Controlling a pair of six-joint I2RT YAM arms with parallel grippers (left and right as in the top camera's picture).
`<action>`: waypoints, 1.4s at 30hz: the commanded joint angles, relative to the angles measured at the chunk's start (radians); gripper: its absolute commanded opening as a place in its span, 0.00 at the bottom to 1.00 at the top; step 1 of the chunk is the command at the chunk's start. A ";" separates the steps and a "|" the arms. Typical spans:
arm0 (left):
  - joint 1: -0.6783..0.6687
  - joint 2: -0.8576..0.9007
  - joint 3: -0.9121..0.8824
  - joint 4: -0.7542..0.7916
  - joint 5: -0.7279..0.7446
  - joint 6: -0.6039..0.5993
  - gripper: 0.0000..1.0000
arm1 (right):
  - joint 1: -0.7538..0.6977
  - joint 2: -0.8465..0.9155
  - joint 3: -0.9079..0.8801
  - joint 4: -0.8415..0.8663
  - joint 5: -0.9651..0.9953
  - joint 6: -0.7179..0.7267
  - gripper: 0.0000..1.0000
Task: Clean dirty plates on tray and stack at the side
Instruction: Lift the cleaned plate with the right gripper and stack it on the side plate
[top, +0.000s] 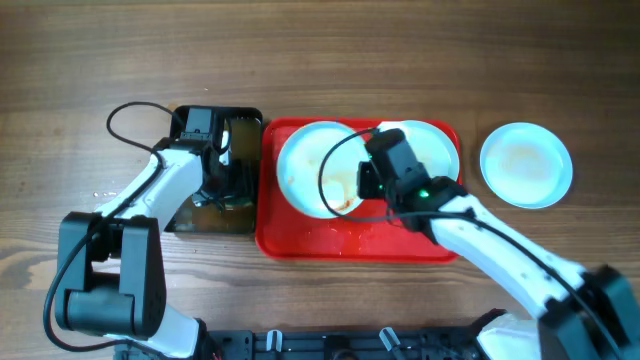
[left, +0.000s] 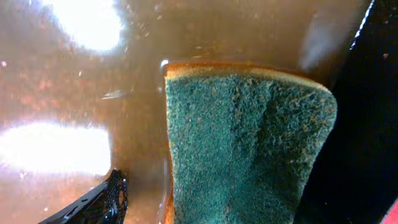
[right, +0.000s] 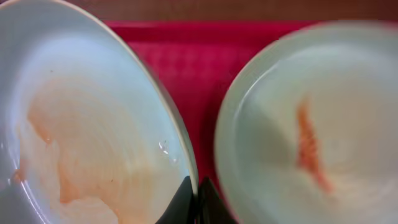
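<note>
The red tray (top: 330, 240) holds two white plates. The left plate (top: 305, 165) has orange smears and is tilted up; my right gripper (top: 365, 185) is shut on its right rim. In the right wrist view the fingers (right: 198, 199) pinch that plate's edge (right: 93, 137), and the second smeared plate (right: 311, 137) lies flat beside it on the tray (right: 186, 56). A third plate (top: 525, 165) sits on the table to the right of the tray. My left gripper (top: 222, 155) is over the black tray (top: 215, 222), open, with the green sponge (left: 249, 143) in brown water beside one finger (left: 109, 199).
The black tray stands against the red tray's left side. The second plate (top: 435, 150) is partly hidden under my right arm. Orange wet streaks lie on the red tray's base near its front edge. Bare wooden table lies beyond both trays.
</note>
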 joint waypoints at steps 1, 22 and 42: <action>0.006 0.013 0.015 0.012 -0.017 -0.002 0.71 | 0.016 -0.054 0.000 -0.015 0.254 -0.300 0.04; 0.006 0.013 0.014 0.027 -0.017 -0.002 0.73 | 0.342 -0.056 0.000 0.588 0.896 -1.231 0.04; 0.006 0.013 0.013 0.015 -0.017 -0.002 0.72 | -0.652 -0.113 0.000 -0.147 -0.062 0.213 0.04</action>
